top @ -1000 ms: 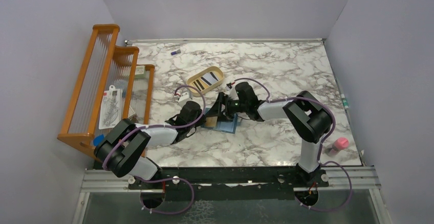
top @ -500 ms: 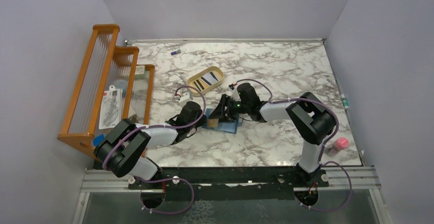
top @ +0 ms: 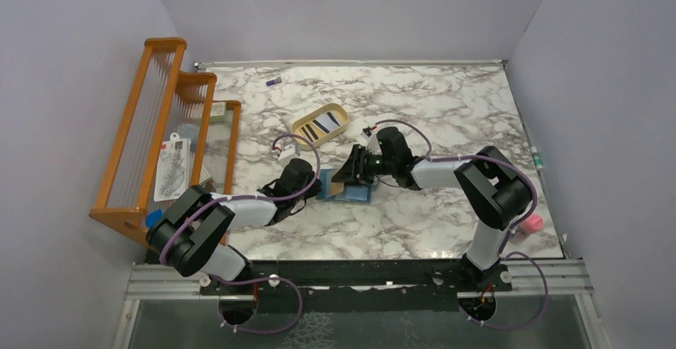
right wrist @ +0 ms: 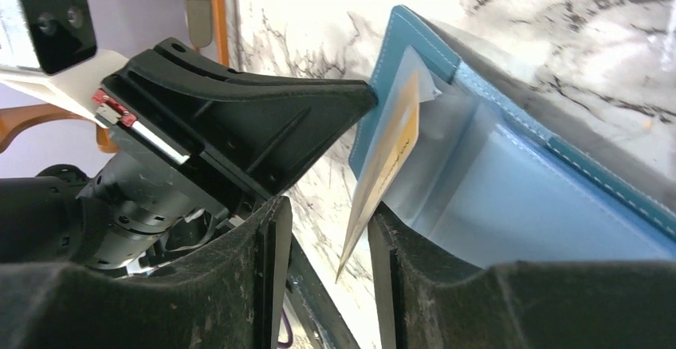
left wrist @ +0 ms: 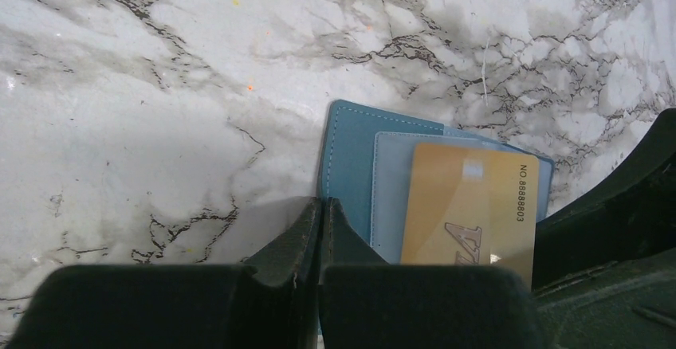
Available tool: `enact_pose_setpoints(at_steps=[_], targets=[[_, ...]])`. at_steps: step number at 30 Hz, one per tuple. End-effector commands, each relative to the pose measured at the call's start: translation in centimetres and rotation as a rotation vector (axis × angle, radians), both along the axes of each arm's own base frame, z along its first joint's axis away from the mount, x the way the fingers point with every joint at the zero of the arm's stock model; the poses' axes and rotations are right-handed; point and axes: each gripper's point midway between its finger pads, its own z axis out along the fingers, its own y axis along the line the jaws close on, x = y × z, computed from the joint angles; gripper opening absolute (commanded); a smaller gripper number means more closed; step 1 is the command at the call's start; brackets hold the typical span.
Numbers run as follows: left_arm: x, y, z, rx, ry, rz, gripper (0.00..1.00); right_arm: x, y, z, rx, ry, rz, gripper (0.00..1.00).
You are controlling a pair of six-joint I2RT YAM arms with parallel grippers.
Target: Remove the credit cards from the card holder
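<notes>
Right pincer [right wrist: 327, 221] has its 2 fingers apart, 1 on each side of the gold card [right wrist: 391, 150]. I can see a gap, so it is not pinching. That 1 card sticks half out of the blue card holder [right wrist: 510, 198], which lies open on the table [top: 446, 102]. Left pincer [left wrist: 320, 205] is squeezed tight, with its tip on the holder's edge, just beside the card. A few striped cards [top: 321, 123] lie in 1 tan tray [top: 296, 128], close together.
</notes>
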Motion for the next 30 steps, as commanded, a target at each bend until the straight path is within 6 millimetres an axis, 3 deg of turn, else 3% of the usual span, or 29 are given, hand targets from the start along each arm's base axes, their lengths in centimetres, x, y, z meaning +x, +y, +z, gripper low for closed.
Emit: enact_pose_setpoints(at_steps=[1, 14, 21, 30], targets=[[-1.7, 0.3, -1.5, 0.023, 0.060, -0.033, 0.00, -0.2, -0.5, -0.6, -0.004, -0.009, 0.011, 0.42], [-1.7, 0.2, -1.7, 0.027, 0.066, -0.036, 0.00, -0.5, -2.1, -2.2, -0.050, 0.005, 0.003, 0.37], [-1.7, 0.2, -1.8, 0.027, 0.069, -0.038, 0.00, -0.4, -2.4, -3.0, -0.054, 0.031, -0.002, 0.02], [-1.8, 0.4, -1.7, 0.034, 0.068, -0.036, 0.00, -0.5, -3.6, -3.5, -0.091, 0.037, -0.006, 0.01]])
